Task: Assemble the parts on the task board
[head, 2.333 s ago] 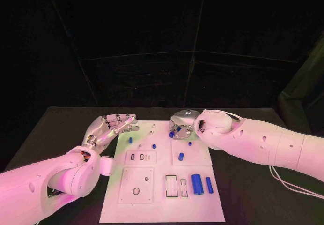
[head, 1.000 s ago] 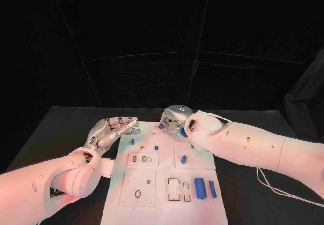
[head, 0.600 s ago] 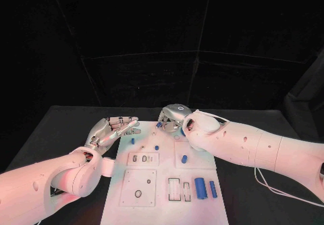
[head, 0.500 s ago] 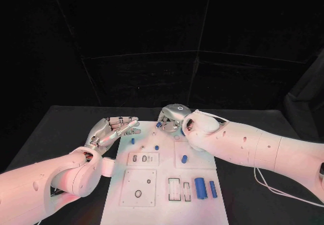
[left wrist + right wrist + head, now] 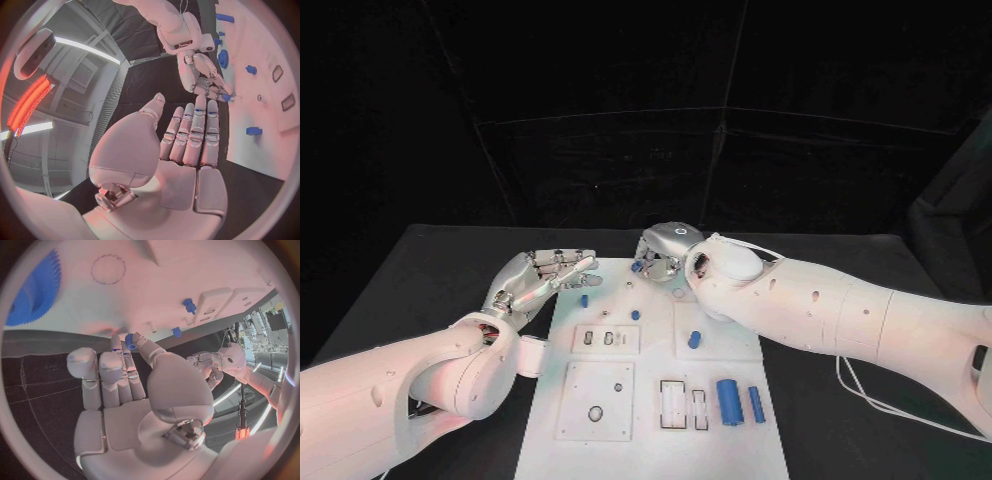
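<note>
The white task board (image 5: 625, 390) lies in the middle of the black table. My right hand (image 5: 664, 252) hovers over the board's far end and pinches a small blue toothed part (image 5: 636, 266) between thumb and a finger; that part (image 5: 130, 339) sits at the fingertips in the right wrist view. My left hand (image 5: 538, 275) is held beside the board's far left corner, palm sideways, fingers straight and apart, holding nothing. The left wrist view has this open palm (image 5: 181, 150) and, beyond it, my right hand (image 5: 203, 75) above the board.
On the board two small blue pegs (image 5: 584, 299) (image 5: 635, 314) stand near the far end, a blue part (image 5: 692, 340) stands mid-board, and a thick blue cylinder (image 5: 727, 397) lies beside a thin one (image 5: 753, 403) near right. A large blue gear (image 5: 34, 290) sits by my right hand.
My right hand has moved a little to the left over the board's far end, still pinching the small blue part. The left hand has stayed where it was.
</note>
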